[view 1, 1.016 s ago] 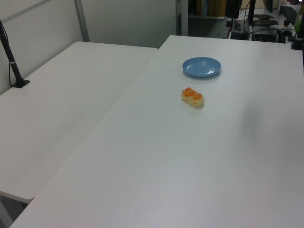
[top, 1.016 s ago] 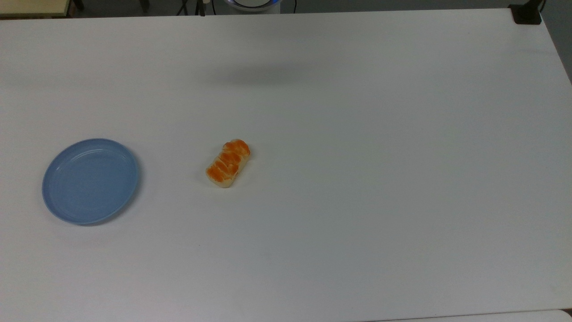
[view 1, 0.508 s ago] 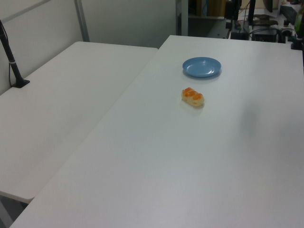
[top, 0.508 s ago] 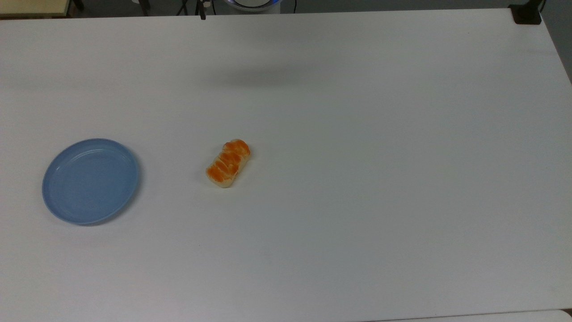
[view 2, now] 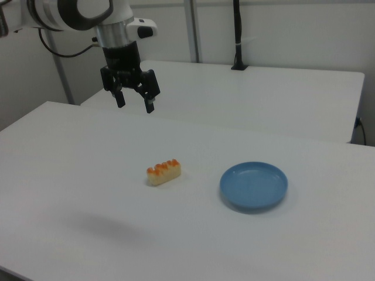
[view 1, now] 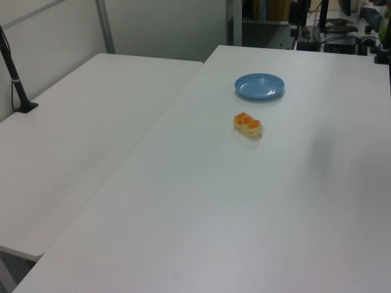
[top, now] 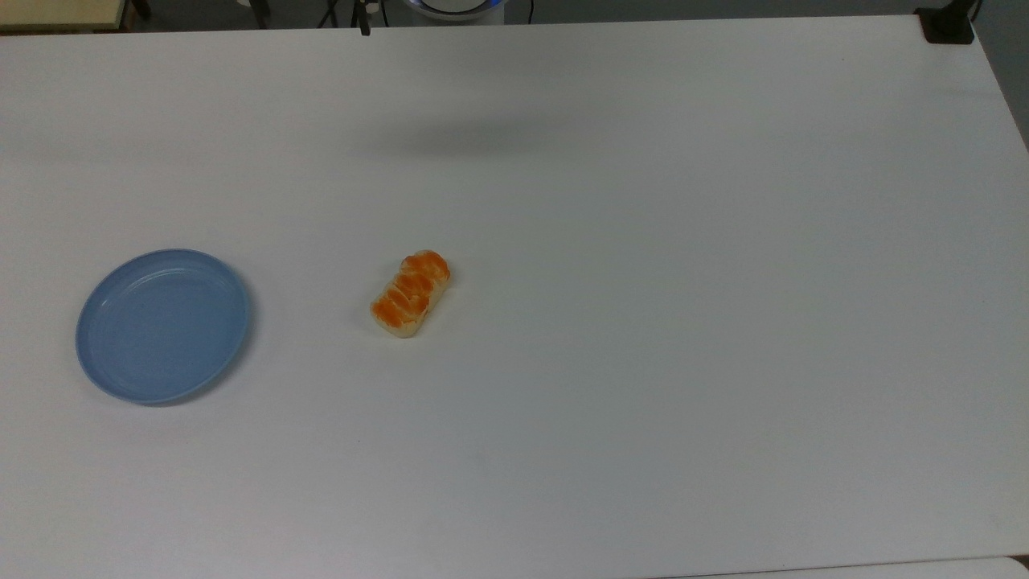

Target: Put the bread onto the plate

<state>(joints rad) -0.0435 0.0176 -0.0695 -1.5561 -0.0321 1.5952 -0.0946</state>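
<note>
Orange-topped bread (view 2: 163,172) is lying on the white table (view 2: 70,152), left of the blue plate (view 2: 254,186) in the right view. My gripper (view 2: 134,100) is hovering above w/ fingers wide; I'm aiming to straddle its narrow sides.

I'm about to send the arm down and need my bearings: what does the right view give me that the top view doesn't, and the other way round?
The right view shows the arm with its claw open, hanging above the table, up and to the right view's left of the bread. The top view adds a black clamp at the table's far right corner and a soft shadow on the table. Both show the bread lying on the bare table, apart from the empty blue plate.
</note>
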